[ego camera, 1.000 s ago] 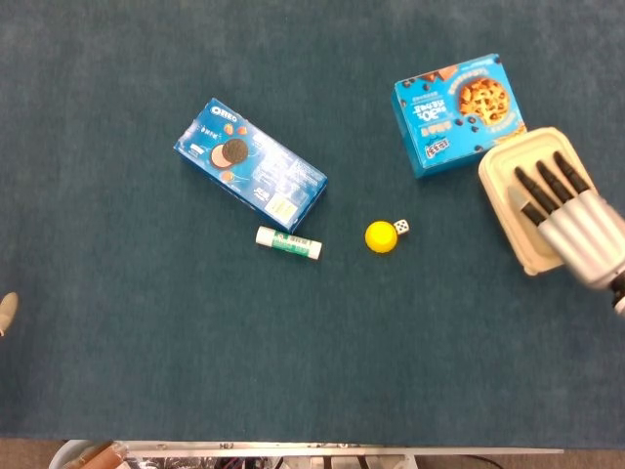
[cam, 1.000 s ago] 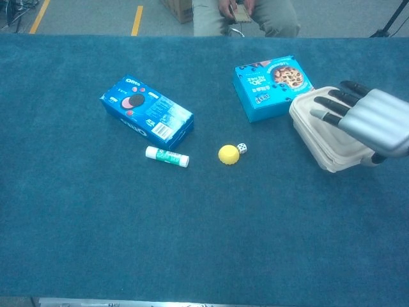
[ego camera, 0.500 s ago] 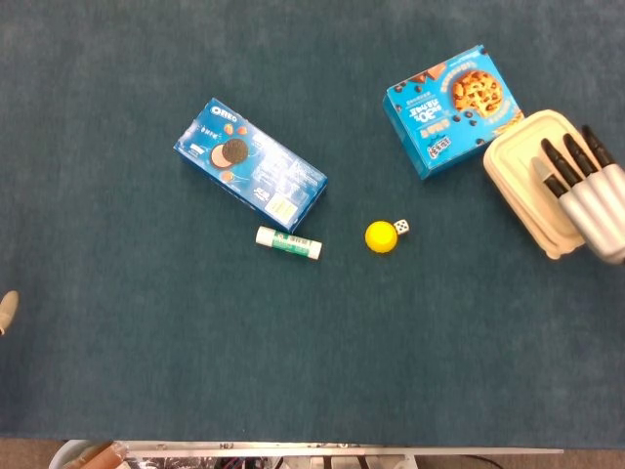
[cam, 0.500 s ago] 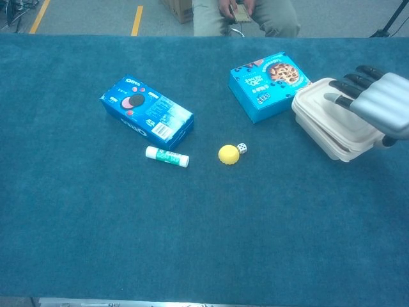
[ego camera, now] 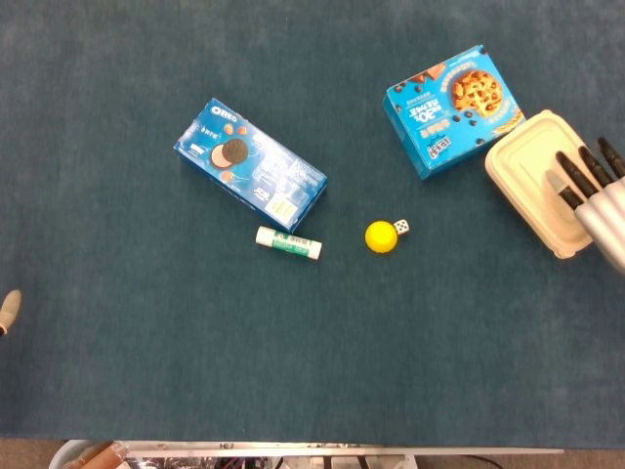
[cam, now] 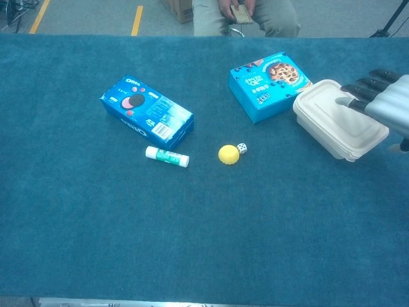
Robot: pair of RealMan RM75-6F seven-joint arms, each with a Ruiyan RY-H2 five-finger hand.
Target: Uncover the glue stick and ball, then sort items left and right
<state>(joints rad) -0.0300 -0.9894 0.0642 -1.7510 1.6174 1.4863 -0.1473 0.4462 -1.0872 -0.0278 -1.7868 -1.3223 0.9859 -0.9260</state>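
The white and green glue stick (ego camera: 288,242) (cam: 167,156) lies uncovered near the table's middle, just below the blue Oreo box (ego camera: 250,163) (cam: 147,112). To its right sits the yellow ball (ego camera: 380,236) (cam: 228,154), with a small white die (ego camera: 401,227) (cam: 242,148) beside it. A white clamshell container (ego camera: 532,176) (cam: 332,121) rests on the table at the far right. My right hand (ego camera: 601,195) (cam: 386,102) reaches in from the right edge, its fingers stretched out flat over the lid's right part. Only a pale tip of my left hand (ego camera: 8,308) shows at the left edge.
A blue chocolate-chip cookie box (ego camera: 451,106) (cam: 268,83) lies at the back right, touching the container's left corner. The table is covered in dark teal cloth (ego camera: 146,362). A seated person (cam: 246,16) is behind the far edge.
My right hand carried the container to the right and slightly back, nudging the cookie box, then slid rightwards across the lid. The container now lies still.
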